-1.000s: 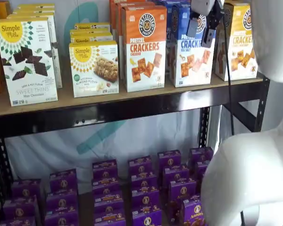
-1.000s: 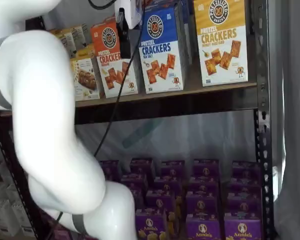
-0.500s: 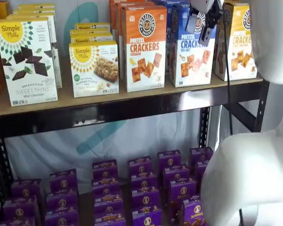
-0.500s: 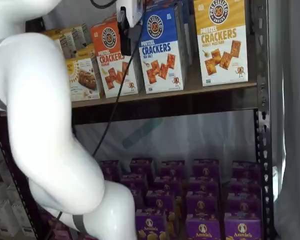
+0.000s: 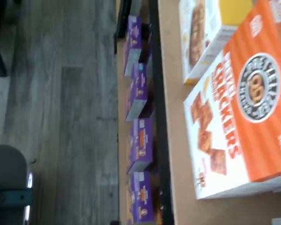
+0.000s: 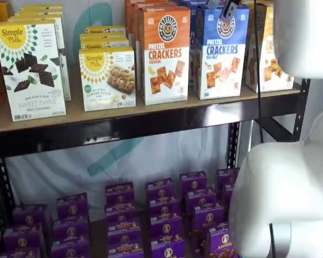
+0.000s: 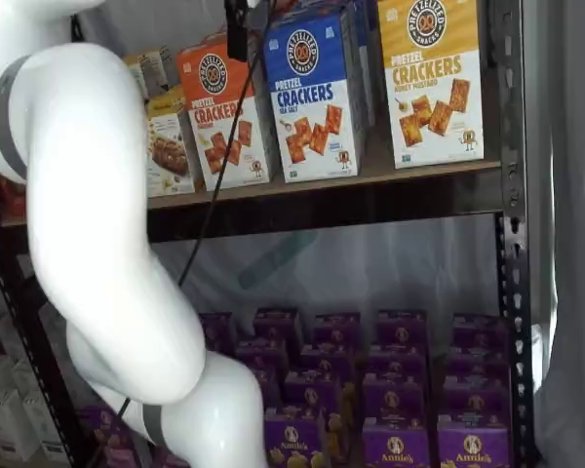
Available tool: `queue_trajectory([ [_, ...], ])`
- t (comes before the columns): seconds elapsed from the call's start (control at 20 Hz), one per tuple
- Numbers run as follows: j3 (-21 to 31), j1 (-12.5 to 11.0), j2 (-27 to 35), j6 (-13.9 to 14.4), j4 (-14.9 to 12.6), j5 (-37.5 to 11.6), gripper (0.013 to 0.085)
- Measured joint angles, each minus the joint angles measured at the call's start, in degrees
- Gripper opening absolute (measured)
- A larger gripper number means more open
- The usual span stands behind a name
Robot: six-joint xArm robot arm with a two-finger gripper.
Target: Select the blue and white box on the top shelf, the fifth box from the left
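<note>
The blue and white box stands upright on the top shelf in both shelf views, between the orange-topped cheddar carton and the yellow-topped carton. My gripper hangs at the top edge, just in front of the box's blue top. In a shelf view its black fingers show to the left of the box's upper corner. I cannot tell whether it is open or shut. The wrist view shows the cheddar carton, not the blue box.
Simple Mills boxes fill the shelf's left part. Purple Annie's boxes sit in rows on the lower shelf. My white arm covers the right of one shelf view and the left of the other. The wrist view shows grey floor.
My gripper has risen along the blue box's front to the view's top edge, so less of it shows. The arm has shifted with it. The boxes have not moved.
</note>
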Motion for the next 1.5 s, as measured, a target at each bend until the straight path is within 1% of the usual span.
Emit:
queue_trajectory([
  [0.1,-2.19,-0.49,1.30,0.27,0.92,-0.12,0.0850],
  [0.2,-3.60,-0.64,2.32,0.39,1.22,-1.03,0.0850],
  [0.45,-5.46,-0.14,4.52,0.03,0.17,-4.69,0.0850],
  [0.55,-5.50,0.49,5.17,-0.35,-1.13,-6.80,0.0850],
  [0.7,-5.88,1.72,6.56,-1.02,-4.08,-9.20,0.0850],
  [0.85,-7.05,2.44,8.43,-1.51,-6.23,-9.82,0.0850],
  [1.0,-8.22,2.80,10.08,-1.88,-7.57,-10.10,0.0850],
  [1.25,-12.70,3.70,14.17,-2.26,-11.09,-6.71,0.0850],
  [1.5,-12.70,4.60,15.01,-2.62,-13.81,-6.60,0.0850],
])
